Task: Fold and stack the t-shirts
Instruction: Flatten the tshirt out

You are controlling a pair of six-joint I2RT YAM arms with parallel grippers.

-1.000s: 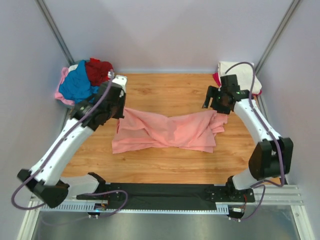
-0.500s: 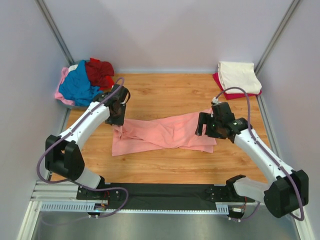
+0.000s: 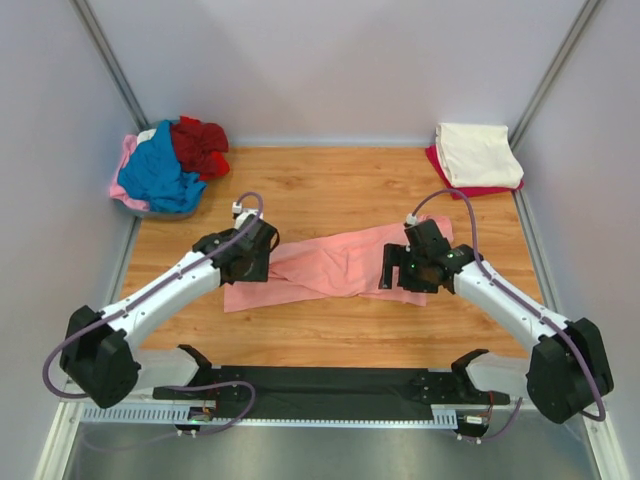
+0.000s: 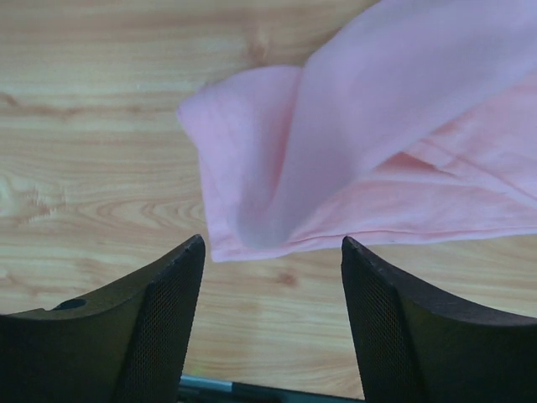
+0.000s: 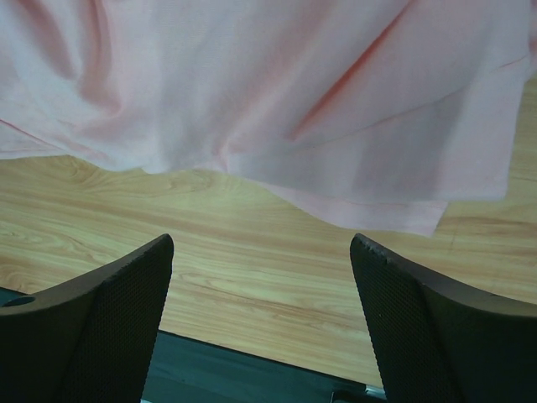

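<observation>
A salmon-pink t-shirt (image 3: 340, 262) lies doubled into a long band across the middle of the wooden table (image 3: 330, 190). My left gripper (image 3: 250, 266) hovers over the band's left end, open and empty. In the left wrist view the shirt's folded corner (image 4: 277, 176) lies just beyond the left gripper (image 4: 273, 260). Over the band's right end is my right gripper (image 3: 402, 272), also open with nothing in it. The right wrist view shows the shirt's hem (image 5: 277, 92) ahead of the right gripper (image 5: 262, 252), with bare wood between the fingers.
A loose heap of blue, dark red and pale pink t-shirts (image 3: 168, 165) sits at the back left corner. At the back right, a folded cream shirt (image 3: 478, 150) rests on a folded red one. A black rail (image 3: 330, 380) runs along the near edge.
My left gripper has opened and let go of the pink shirt. Both arms swung from the back toward the near side, and the shirt still lies folded over as a long band.
</observation>
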